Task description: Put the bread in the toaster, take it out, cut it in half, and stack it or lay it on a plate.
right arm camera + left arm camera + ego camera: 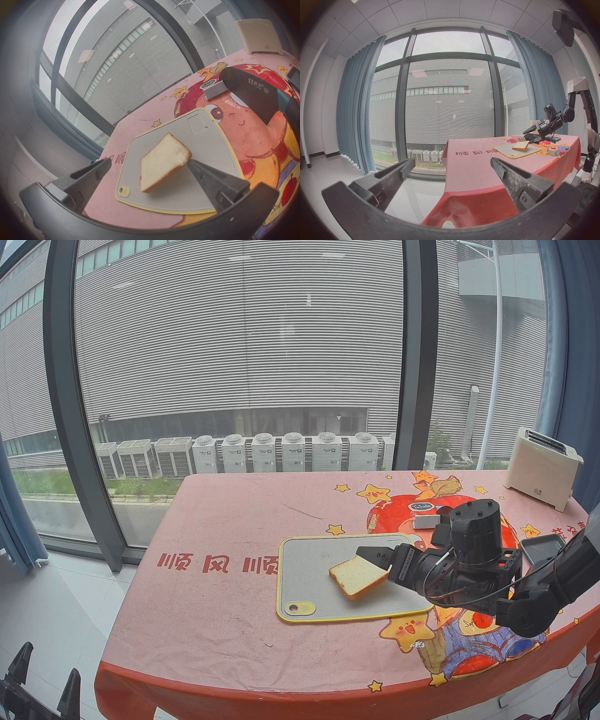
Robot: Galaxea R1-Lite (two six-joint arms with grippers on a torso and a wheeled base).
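The right gripper (375, 554) sits right of the head view's centre, low over the cutting board (312, 580), with its two fingers spread wide and holding nothing. In the right wrist view the gripper (148, 162) frames the bread (162, 161), and one fingertip (191, 163) appears to touch the slice's crust edge while the other stands well apart from it. There is one slice of bread (357, 575), pale with a brown crust. It lies on the middle of the one grey, yellow-rimmed cutting board (203, 140), and whether it lies quite flat cannot be told. Just beyond the board, toward the middle right of the head view, is one small grey block (426, 520). In the right wrist view it stands against one dark knife blade (250, 93). One dark rectangular plate (542, 547) lies at the right edge of the head view, beside the right arm. One cream toaster (542, 468) stands in the upper right, at the far corner of the table (219, 615), which has a pink printed cloth. The left gripper (47, 671) is in the lower left corner of the head view, off the table and well apart from the board. Its two fingers are also spread wide and hold nothing, as the left wrist view shows (452, 162).
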